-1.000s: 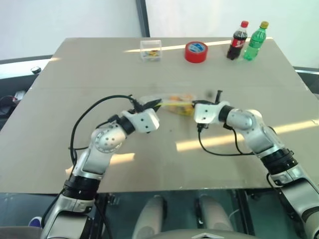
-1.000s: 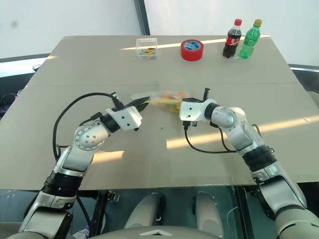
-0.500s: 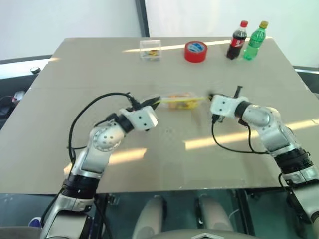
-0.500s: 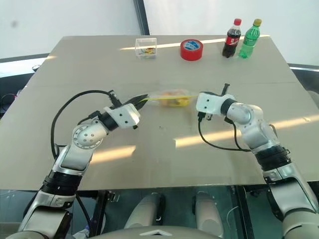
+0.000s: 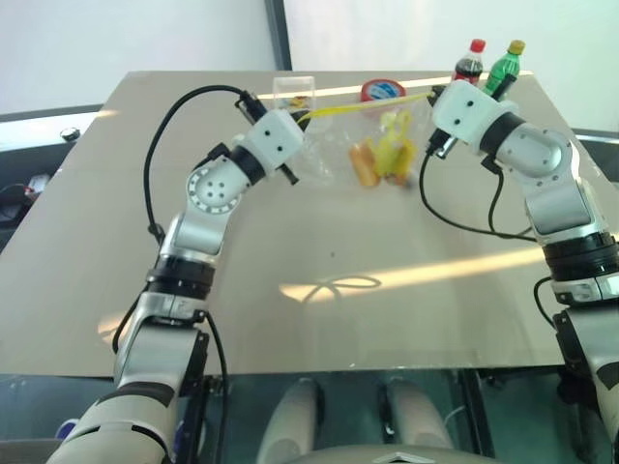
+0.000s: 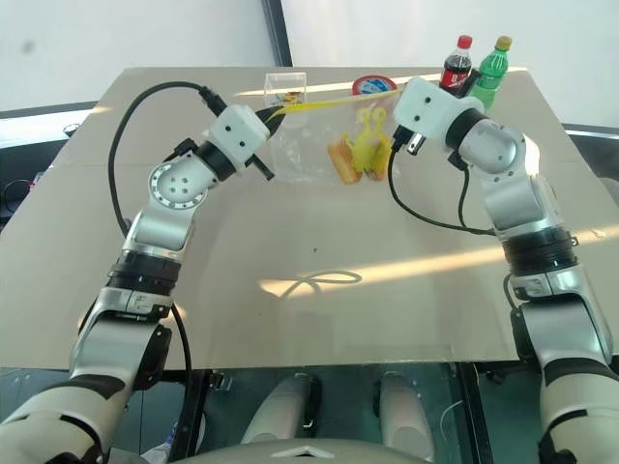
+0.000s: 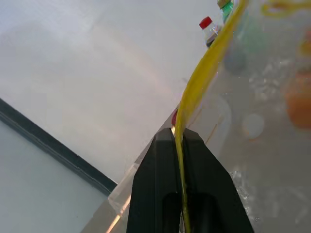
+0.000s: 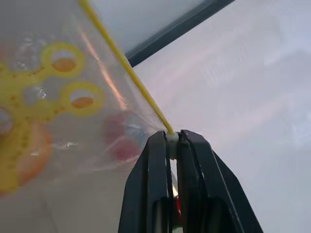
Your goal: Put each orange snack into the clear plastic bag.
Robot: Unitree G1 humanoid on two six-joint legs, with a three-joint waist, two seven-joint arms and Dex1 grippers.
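Observation:
The clear plastic bag (image 5: pixel 334 145) hangs in the air above the table, stretched between both grippers by its yellow strip (image 5: pixel 368 104). Inside it, low down, sits an orange snack (image 5: pixel 362 166) beside a yellow printed pattern (image 5: pixel 392 145); whether a second snack lies behind the print I cannot tell. My left gripper (image 5: pixel 305 118) is shut on the strip's left end, with both fingers (image 7: pixel 165 160) pinching the strip in the left wrist view. At the other end my right gripper (image 5: pixel 432 97) is shut on the bag's corner (image 8: pixel 170 138).
Along the table's far edge stand a small clear rigid box (image 5: pixel 293 92), a red tape roll (image 5: pixel 380 89) partly behind the bag, a cola bottle (image 5: pixel 468 60) and a green bottle (image 5: pixel 505 63). The tan table (image 5: pixel 338 290) stretches wide below the arms.
Both grippers have risen and moved apart, lifting the bag off the table. It now hangs stretched, with its contents slid to the bottom.

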